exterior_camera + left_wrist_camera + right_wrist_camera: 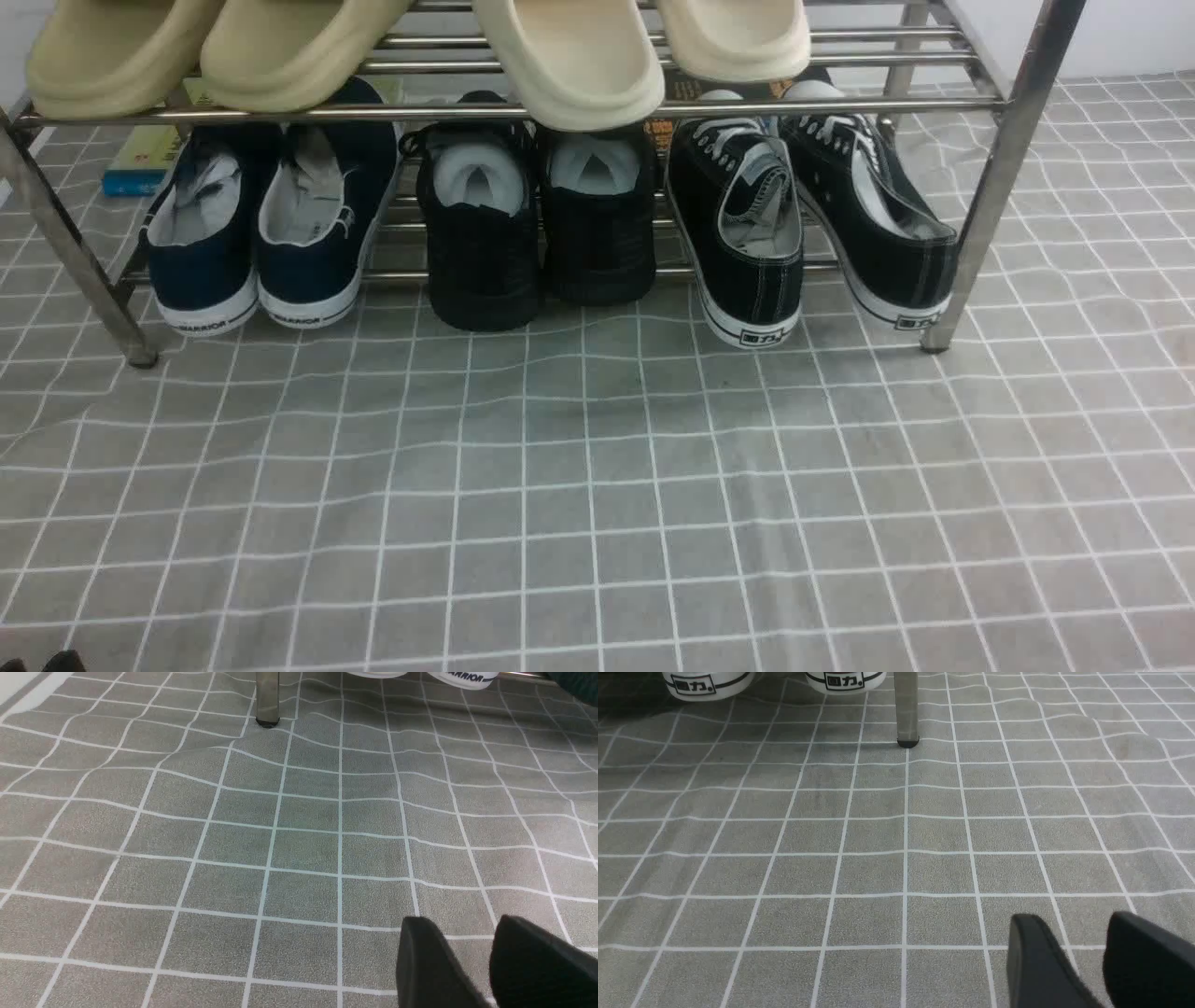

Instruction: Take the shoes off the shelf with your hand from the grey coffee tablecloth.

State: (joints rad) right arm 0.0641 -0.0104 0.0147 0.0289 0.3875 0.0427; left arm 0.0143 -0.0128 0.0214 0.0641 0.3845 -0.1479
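Tablecloth, grey-brown and ruled into squares by thin white lines, fills the whole foreground and runs on under and behind the shelf. It lies in soft wrinkles, strongest around the shelf's feet. A strip of white wall shows at the far right, above the cloth. The shelf is a rack of shiny steel tubes with two tiers. Two of its slanted front legs are in view, one at each end.

Four slippers sit on the upper tier: two tan slippers on the left and two cream slippers on the right. Six shoes stand on the lower tier in three pairs, all with heels toward the front camera. The navy sneakers are at the left and the all-black mesh sneakers in the middle. The shoes of the task are at the right end, just inside the right leg: black canvas, white laces, white-edged soles. Their heels hang over the front bar, low toward the cloth; whether they touch it I cannot tell. One flat green and blue thing lies on the cloth behind the navy pair.

The left gripper and the right gripper are each over bare cloth in front of the shelf, well apart from the shoes. On each, two black fingers stand a little apart with a sliver of cloth showing between them, and they hold nothing.
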